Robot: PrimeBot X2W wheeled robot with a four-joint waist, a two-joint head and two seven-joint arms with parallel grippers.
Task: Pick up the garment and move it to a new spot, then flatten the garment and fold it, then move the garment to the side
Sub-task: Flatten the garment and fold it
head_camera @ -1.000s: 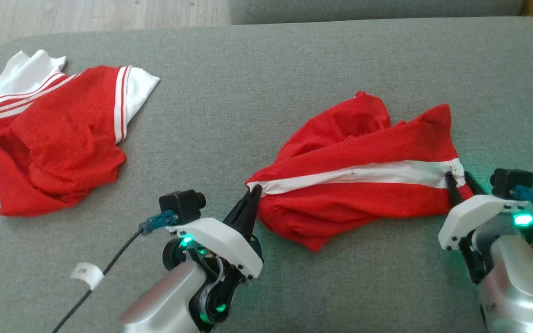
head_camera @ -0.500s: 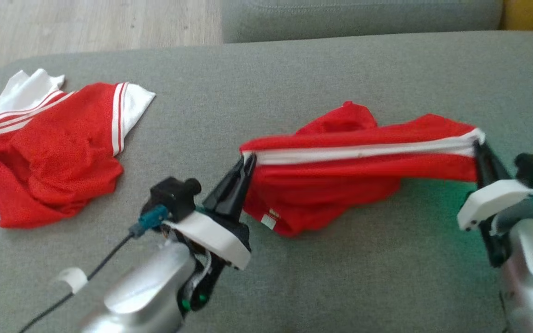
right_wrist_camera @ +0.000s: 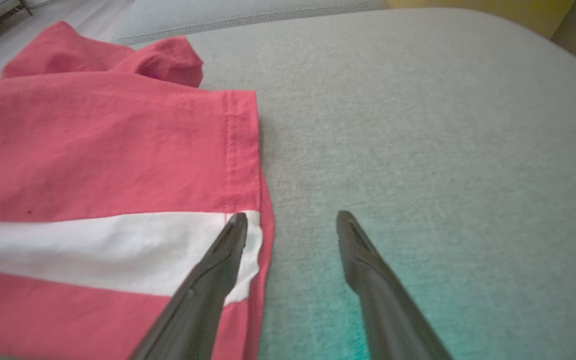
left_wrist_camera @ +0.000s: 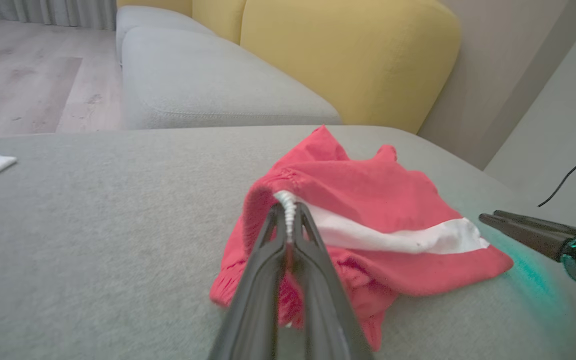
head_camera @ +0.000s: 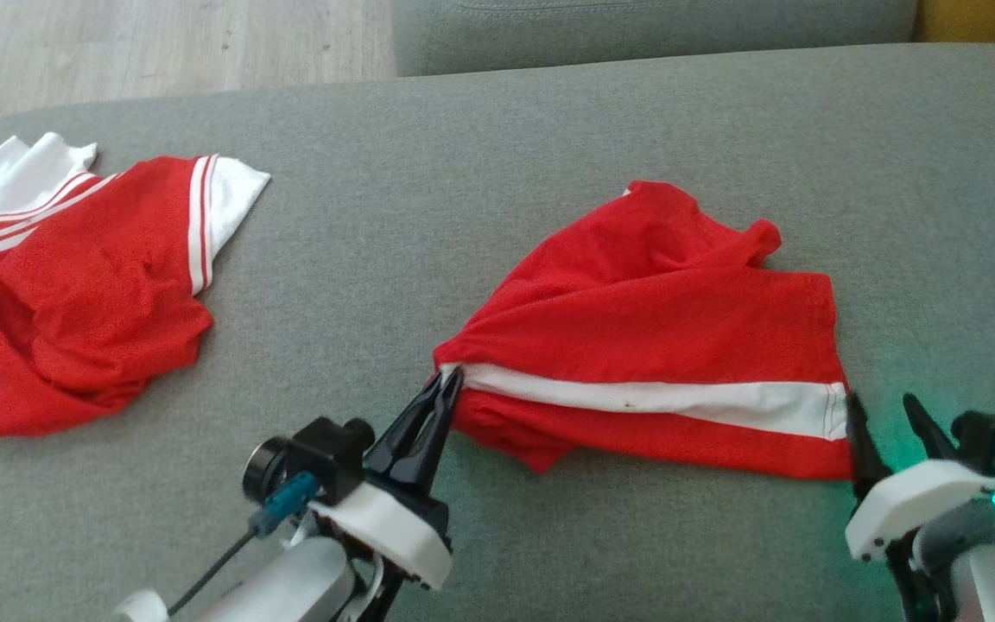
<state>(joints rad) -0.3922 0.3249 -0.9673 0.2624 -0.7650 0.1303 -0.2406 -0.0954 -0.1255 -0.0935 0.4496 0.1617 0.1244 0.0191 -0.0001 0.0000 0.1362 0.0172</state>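
left pincer (head_camera: 450, 380): pinches red garment (head_camera: 662, 311) at white stripe (head_camera: 636, 397) end | right pincer (head_camera: 882, 406): open, beside the other end | garment: lies on grey sofa (head_camera: 497, 155)

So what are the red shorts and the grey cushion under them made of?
The red shorts: thin matte cloth, probably cotton or polyester; it drapes in soft folds with a stitched hem. The grey cushion: woven upholstery fabric, matte, with a fine flecked texture.
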